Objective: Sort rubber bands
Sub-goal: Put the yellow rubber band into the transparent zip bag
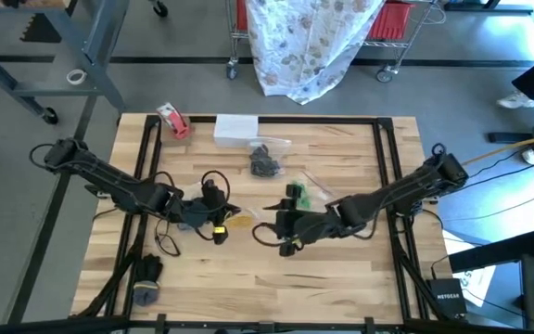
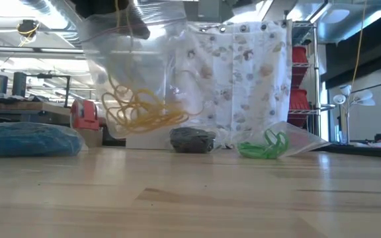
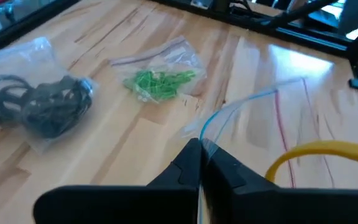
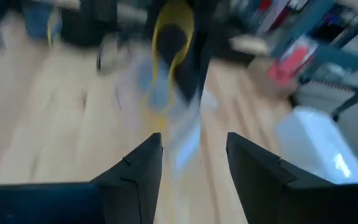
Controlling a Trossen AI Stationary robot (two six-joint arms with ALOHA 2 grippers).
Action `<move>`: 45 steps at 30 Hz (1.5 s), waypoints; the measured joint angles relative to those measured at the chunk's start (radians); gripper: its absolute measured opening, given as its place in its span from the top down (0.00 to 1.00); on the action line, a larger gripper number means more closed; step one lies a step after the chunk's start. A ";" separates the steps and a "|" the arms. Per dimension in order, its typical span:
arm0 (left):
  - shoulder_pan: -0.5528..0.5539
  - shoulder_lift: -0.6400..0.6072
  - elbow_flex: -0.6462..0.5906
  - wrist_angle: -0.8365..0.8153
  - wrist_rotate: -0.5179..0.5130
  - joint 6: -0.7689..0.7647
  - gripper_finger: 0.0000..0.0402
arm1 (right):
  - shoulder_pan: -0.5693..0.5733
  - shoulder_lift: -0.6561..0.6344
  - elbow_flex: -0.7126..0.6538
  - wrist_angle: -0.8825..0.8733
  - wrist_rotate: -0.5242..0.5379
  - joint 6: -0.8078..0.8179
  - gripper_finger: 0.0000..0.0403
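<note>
L end effector (image 3: 201, 163) pinched shut on clear bag (image 2: 141, 73) w/ yellow rubber bands (image 2: 141, 109), lifted off counter (image 1: 341, 278). R end effector (image 4: 192, 155) open, empty, just right of bag.

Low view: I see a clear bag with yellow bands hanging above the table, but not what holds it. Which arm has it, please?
Observer: The left gripper has it. Its fingers are shut on the top edge of the clear bag, and the yellow bands hang inside.
Operator: Thank you. And where is the other arm? It does not show in my picture.
Observer: The right gripper is close by, near the middle of the table, pointing at the bag. Its fingers are open and hold nothing.
</note>
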State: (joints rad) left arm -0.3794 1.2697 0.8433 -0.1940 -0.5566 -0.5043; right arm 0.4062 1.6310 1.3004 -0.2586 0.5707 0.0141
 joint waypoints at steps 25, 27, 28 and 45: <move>0.000 0.000 0.000 0.080 0.000 0.119 1.00 | -0.128 0.195 0.029 0.479 -0.213 -0.232 0.72; 0.000 0.000 0.000 0.077 -0.001 0.119 1.00 | -0.128 0.197 0.029 0.481 -0.216 -0.232 0.76; 0.000 0.000 0.000 0.077 -0.001 0.119 1.00 | -0.128 0.197 0.029 0.483 -0.216 -0.232 0.78; 0.000 0.000 0.000 0.076 -0.001 0.077 1.00 | -0.026 0.126 0.029 0.279 -0.062 -0.250 0.96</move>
State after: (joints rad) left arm -0.3790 1.2701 0.8429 -0.1177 -0.5575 -0.4276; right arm 0.3798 1.7570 1.3294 0.0204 0.5091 -0.2355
